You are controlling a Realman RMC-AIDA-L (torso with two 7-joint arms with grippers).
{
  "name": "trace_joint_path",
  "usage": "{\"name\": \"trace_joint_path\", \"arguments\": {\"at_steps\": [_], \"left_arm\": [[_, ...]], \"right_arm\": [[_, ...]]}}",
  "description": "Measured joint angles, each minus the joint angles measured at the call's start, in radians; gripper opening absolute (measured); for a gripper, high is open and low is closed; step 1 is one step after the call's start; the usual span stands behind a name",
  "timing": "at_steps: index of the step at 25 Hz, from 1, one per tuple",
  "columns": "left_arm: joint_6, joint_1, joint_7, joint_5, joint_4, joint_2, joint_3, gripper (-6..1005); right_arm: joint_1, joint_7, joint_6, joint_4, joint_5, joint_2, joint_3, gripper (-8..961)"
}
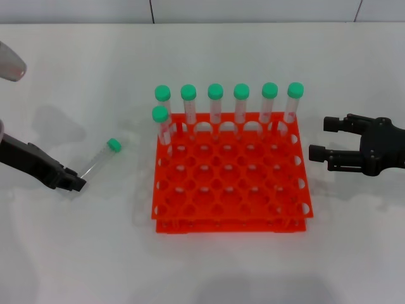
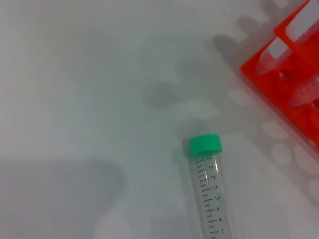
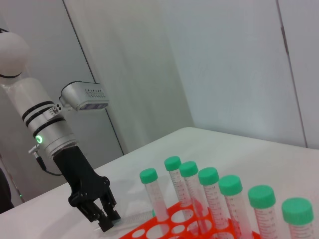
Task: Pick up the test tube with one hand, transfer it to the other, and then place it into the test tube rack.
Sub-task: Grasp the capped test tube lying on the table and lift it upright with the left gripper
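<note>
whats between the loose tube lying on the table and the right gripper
In the head view, the orange-red rack with seven upright tubes sits between the test tube, at the left gripper, and the open right gripper.

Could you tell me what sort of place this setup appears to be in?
Probably a lab-style robot test bench. An orange-red test tube rack holds green-capped graduated tubes on a plain white table, one loose test tube lies by the left gripper, and bare white wall panels stand behind.
</note>
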Motion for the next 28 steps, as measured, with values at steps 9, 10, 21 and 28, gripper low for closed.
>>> {"name": "trace_joint_path", "arguments": {"at_steps": [9,10,21,28], "left_arm": [[-0.007,0.0,-0.003,-0.001,0.0,0.0,0.001,223],[-0.008,-0.001,-0.003,-0.001,0.0,0.0,0.003,217],[-0.01,-0.009,0.0,0.002,-0.01,0.0,0.012,185],[-0.011,-0.008,-0.003,-0.004,0.0,0.003,0.001,185]], "right_arm": [[0.0,0.0,0.0,-0.005,0.002,0.0,0.0,844],[0.0,0.0,0.0,-0.006,0.002,0.0,0.0,844],[0.0,0.0,0.003,-0.009,0.003,0.0,0.0,844],[0.0,-0.001,0.006,-0.009,0.003,0.0,0.001,843]]}}
